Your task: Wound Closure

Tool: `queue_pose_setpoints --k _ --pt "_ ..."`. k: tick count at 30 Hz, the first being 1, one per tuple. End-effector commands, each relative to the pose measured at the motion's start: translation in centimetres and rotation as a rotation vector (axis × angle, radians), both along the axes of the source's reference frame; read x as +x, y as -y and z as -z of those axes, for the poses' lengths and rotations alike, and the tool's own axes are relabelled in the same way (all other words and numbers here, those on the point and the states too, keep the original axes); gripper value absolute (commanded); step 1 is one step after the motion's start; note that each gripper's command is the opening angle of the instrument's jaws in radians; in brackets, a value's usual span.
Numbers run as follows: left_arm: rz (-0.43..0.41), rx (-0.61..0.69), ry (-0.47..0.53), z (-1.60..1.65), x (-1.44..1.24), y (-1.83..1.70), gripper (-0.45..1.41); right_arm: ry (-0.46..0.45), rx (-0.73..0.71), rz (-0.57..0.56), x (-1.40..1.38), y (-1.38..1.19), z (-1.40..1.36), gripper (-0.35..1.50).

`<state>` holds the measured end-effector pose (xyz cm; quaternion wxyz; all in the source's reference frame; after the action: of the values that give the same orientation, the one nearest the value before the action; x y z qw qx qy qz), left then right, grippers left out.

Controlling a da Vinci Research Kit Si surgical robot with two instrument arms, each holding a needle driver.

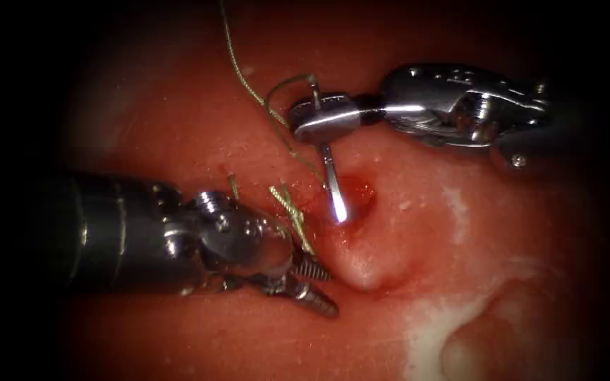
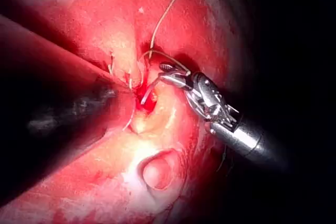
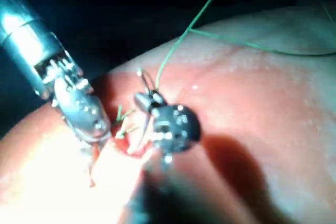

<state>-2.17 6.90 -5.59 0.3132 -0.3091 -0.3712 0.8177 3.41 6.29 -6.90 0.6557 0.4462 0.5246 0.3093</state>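
Steel needle (image 1: 332, 185) is held near its rear end by the right tool (image 1: 317, 118), jaws closed on it; its tip goes down into the cut (image 1: 353, 201) of the tissue (image 1: 460, 233); thread (image 1: 238, 67) trails from the needle upward; the left tool (image 1: 311, 282), on left side of the cut beside a knotted stitch (image 1: 292, 215), has jaws a little apart and holds nothing.

SETTING: surgical training lab | EVIDENCE: pork-belly tissue (image 1: 460, 233) with a cut, suture thread (image 1: 238, 67), two wristed steel instruments, endoscope lighting with dark surround
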Motion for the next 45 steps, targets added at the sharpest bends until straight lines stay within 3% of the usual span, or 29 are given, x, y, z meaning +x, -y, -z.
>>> queue_pose_setpoints --k 1,9,15,17,18,20,23,28,36,45 --pt "-0.001 0.001 0.001 -0.05 -0.05 0.02 0.39 0.004 0.016 0.004 0.08 0.02 -0.02 -0.35" --pt "-0.002 0.001 0.001 -0.05 -0.04 0.02 0.38 0.022 0.174 0.080 0.08 0.14 0.03 -0.35" --pt "-0.002 0.003 0.002 -0.03 -0.03 0.02 0.38 0.063 0.219 0.016 0.16 0.06 0.00 -0.35" --pt "-0.002 0.010 0.007 0.07 -0.01 -0.01 0.38 0.105 0.205 -0.070 0.17 -0.02 -0.08 0.39" --pt "-0.024 -0.061 0.042 0.27 -0.01 -0.06 0.40 0.147 -0.050 -0.196 0.13 -0.12 -0.18 1.11" --pt "-0.051 -0.126 0.068 0.36 -0.02 -0.03 0.42 0.184 -0.106 -0.253 0.08 -0.20 -0.23 1.13" --pt "-0.094 -0.250 0.141 0.48 0.00 0.15 0.50 0.234 -0.195 -0.312 -0.09 -0.38 -0.32 1.31" --pt "-0.083 -0.395 0.186 0.56 0.04 0.19 0.53 0.243 -0.211 -0.317 -0.22 -0.43 -0.34 1.31" --pt "0.007 -0.605 0.214 0.55 -0.11 0.02 0.55 0.235 -0.209 -0.307 -0.20 -0.39 -0.33 1.31" --pt "-0.066 -0.668 0.189 0.36 -0.27 -0.06 0.57 0.231 -0.209 -0.301 -0.18 -0.37 -0.35 1.31"
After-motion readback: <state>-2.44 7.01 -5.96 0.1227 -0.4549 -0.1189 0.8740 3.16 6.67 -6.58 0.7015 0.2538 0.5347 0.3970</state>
